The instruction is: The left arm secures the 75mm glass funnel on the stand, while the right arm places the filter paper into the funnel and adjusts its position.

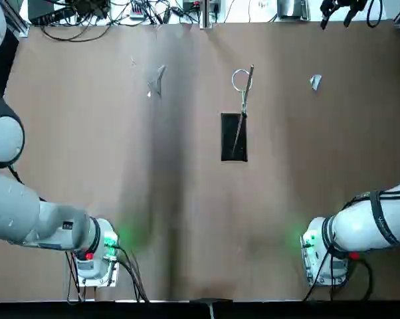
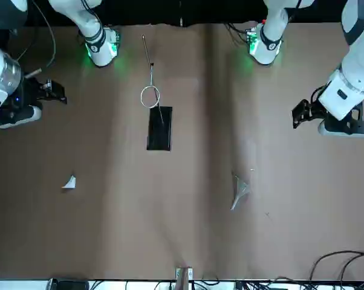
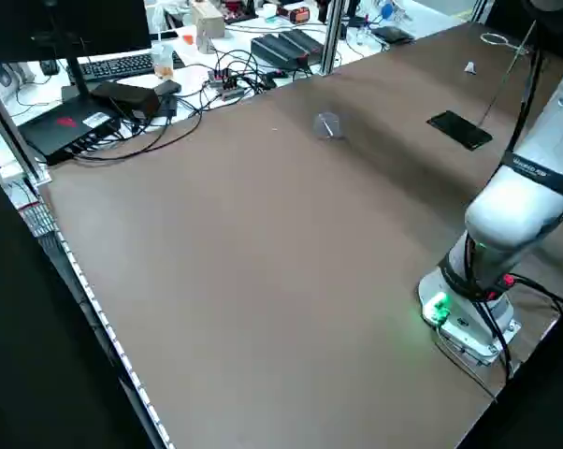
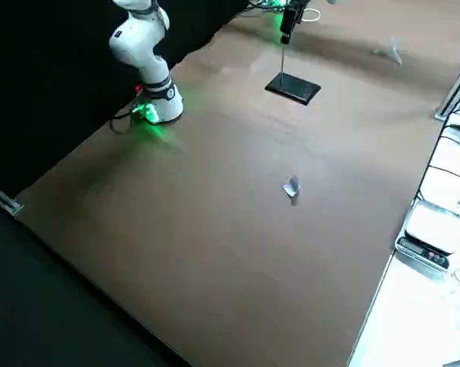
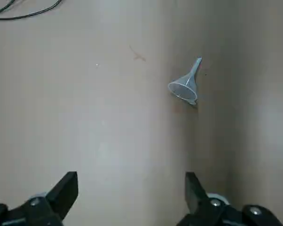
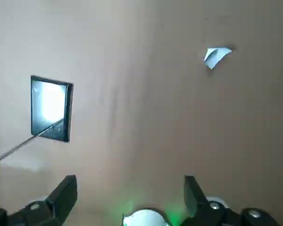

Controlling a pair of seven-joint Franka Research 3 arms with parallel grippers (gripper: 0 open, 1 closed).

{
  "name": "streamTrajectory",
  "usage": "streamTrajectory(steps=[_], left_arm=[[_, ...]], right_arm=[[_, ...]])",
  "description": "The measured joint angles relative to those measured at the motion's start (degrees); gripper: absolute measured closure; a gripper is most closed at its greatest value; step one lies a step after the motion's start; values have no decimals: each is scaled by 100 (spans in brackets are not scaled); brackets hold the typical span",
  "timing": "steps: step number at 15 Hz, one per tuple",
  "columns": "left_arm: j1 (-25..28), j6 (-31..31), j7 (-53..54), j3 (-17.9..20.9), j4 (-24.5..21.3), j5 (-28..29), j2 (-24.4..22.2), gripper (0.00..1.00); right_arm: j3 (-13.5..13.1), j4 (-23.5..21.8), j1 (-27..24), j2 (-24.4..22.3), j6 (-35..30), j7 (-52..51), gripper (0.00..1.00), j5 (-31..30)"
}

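Lying on its side on the brown surface (image 1: 187, 199), the 75mm glass funnel (image 1: 157, 81) is sitting at about eleven o'clock from the middle in the top view, with its thin stem pointing up and away. The left gripper (image 5: 131, 197) is hanging high above it, and its jaws are standing wide open with nothing in them. The stand (image 1: 234, 136) is sitting near the middle, its black plate flat and its rod leaning toward twelve o'clock, with the wire ring at the end holding nothing. The filter paper (image 1: 315, 82) is lying at about two o'clock, well apart from the stand. The right gripper (image 6: 130, 197) is hanging above the surface too, its jaws wide open and holding nothing.
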Motion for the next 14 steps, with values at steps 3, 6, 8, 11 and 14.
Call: streamTrajectory(steps=[3,6,8,11,14], left_arm=[[1,-7,22,0,0,0,0,0],[2,-53,27,0,-2,0,2,0],[15,-79,-10,4,-25,0,34,0],[110,-108,-294,11,-150,-6,350,0],[288,216,-672,15,-180,-451,1022,0]], right_arm=[[-6,-538,-4,-265,648,0,0,-18],[-49,-1283,-78,-853,919,0,0,-246],[-56,-1356,-92,-943,956,0,0,-368],[-59,-1371,-115,-947,980,10,0,-401],[-61,-1386,-132,-945,1018,40,0,-403]])
